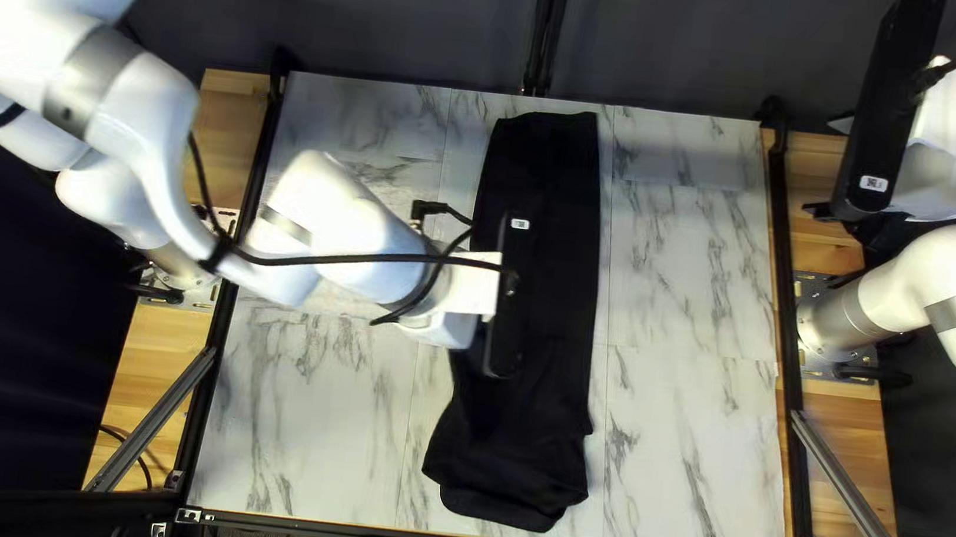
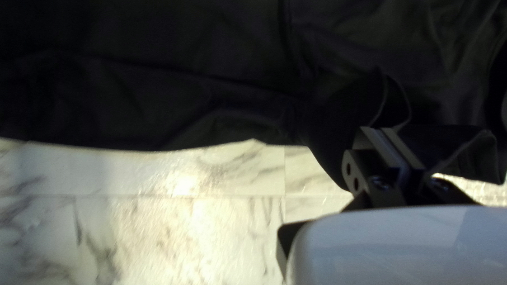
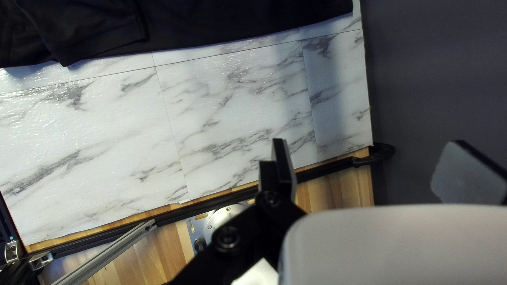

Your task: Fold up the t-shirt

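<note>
The top left view showed a grey-veined, marble-patterned tabletop [image 1: 690, 279], reaching out on both sides of the black T-shirt [image 1: 545, 193]. The cloth lay in a long strip down the middle, rumpled and wider at its near end. The left claw [image 1: 458, 328] pinched the T-shirt's edge; the right claw [image 1: 830, 166] hung beyond the marbling, spread wide.

A table [image 1: 683, 456] with a white, grey-veined marble-look surface, bare wood along its left and right sides. Across its middle, from far to near, lies a black t-shirt [image 1: 548, 169] in a long strip, bunched wider at the near end.
</note>
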`<state>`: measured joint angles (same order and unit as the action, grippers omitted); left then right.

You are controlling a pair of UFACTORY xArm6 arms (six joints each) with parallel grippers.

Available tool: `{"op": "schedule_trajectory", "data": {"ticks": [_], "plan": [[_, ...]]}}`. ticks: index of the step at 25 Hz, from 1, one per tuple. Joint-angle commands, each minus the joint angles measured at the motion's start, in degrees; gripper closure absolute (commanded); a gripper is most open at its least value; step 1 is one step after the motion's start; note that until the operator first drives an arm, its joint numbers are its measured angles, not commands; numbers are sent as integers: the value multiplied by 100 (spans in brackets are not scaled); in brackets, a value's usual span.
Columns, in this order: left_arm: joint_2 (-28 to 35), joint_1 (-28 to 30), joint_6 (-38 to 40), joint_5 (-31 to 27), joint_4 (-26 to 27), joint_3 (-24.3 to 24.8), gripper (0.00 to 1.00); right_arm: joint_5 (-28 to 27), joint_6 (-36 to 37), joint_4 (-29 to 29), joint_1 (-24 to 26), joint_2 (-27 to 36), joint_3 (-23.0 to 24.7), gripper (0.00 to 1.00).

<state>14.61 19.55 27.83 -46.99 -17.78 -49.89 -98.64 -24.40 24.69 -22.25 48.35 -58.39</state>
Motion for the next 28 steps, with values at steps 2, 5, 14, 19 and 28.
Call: {"op": "schedule_trajectory", "data": {"ticks": [2,5,14,19,28], "plan": [[-380,-20,53,329,-36,-138,100,0,0,0,0,0,0,0],[-571,-73,106,663,-47,-126,100,0,0,0,0,0,0,0],[-900,-118,252,1380,8,30,100,0,0,0,0,0,0,0],[-958,-144,490,1657,-115,147,100,0,0,0,0,0,0,0],[-817,262,3786,1634,-1987,668,100,0,0,0,0,0,0,0]]}}
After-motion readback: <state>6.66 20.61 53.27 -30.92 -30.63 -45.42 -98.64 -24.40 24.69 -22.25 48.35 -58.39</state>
